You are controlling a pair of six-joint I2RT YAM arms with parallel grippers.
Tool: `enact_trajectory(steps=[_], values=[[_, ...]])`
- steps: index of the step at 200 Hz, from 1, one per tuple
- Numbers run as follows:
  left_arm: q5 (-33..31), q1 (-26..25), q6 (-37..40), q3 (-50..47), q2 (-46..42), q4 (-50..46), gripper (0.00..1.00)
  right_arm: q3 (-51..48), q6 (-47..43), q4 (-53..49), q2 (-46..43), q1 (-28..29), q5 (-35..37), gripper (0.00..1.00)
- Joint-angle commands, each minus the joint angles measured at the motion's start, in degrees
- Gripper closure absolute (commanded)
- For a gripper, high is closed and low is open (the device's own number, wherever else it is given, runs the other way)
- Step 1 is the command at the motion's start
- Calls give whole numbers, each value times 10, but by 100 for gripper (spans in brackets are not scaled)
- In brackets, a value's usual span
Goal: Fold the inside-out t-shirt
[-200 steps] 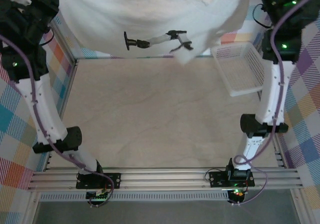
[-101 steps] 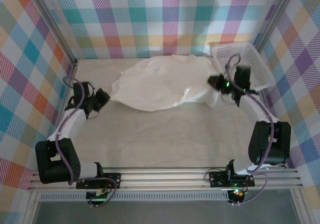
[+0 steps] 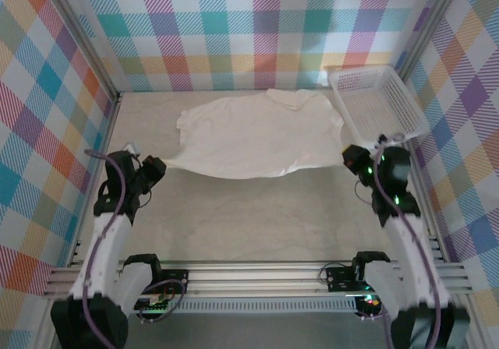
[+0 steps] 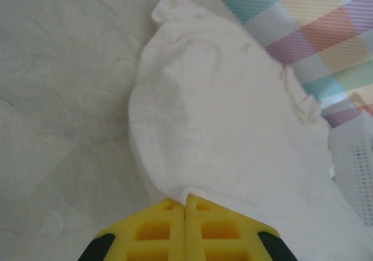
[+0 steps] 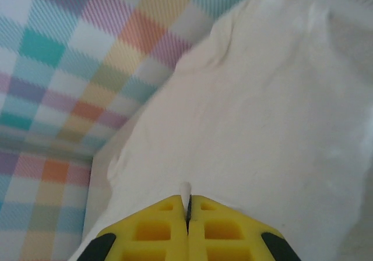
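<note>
The pale, marbled tabletop point(image 3: 257, 224) is enclosed on its left, far and right edges by plaid walls point(image 3: 257, 29). The inside-out t-shirt point(image 3: 257, 131) is spread out mostly flat across the far half of the tabletop, nearer the far edge than the near one, and its white fabric is drawn out sideways between the two arms. A rumpled fold is seen at its far right part, close to the white lattice basket point(image 3: 374, 100), which is set in the far right corner, tilted against the right wall. In the left wrist view the t-shirt point(image 4: 233, 133) is seen stretching away toward the basket point(image 4: 355, 168). The near left corner of the shirt is pulled to a point and is held by the left pincer point(image 3: 158, 167) near the left edge; its yellow fingers point(image 4: 157, 232) are pressed together with the fabric edge pinched at their seam. The near right corner is held by the right pincer point(image 3: 348, 159) near the right edge, just in front of the basket; its yellow fingers point(image 5: 157, 232) are likewise closed, with a small nub of white cloth point(image 5: 262, 127) caught between them.
</note>
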Motion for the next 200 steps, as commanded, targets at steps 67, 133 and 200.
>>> enact_trajectory(steps=[67,133,200], values=[[-8,-29,5,24,-90,71,29,56,-104,-4,-85,0,68,34],[-175,-144,63,391,445,-121,38,326,-137,-201,447,71,-80,44],[-141,-143,-6,572,741,-200,64,337,-93,-213,611,94,-27,61]])
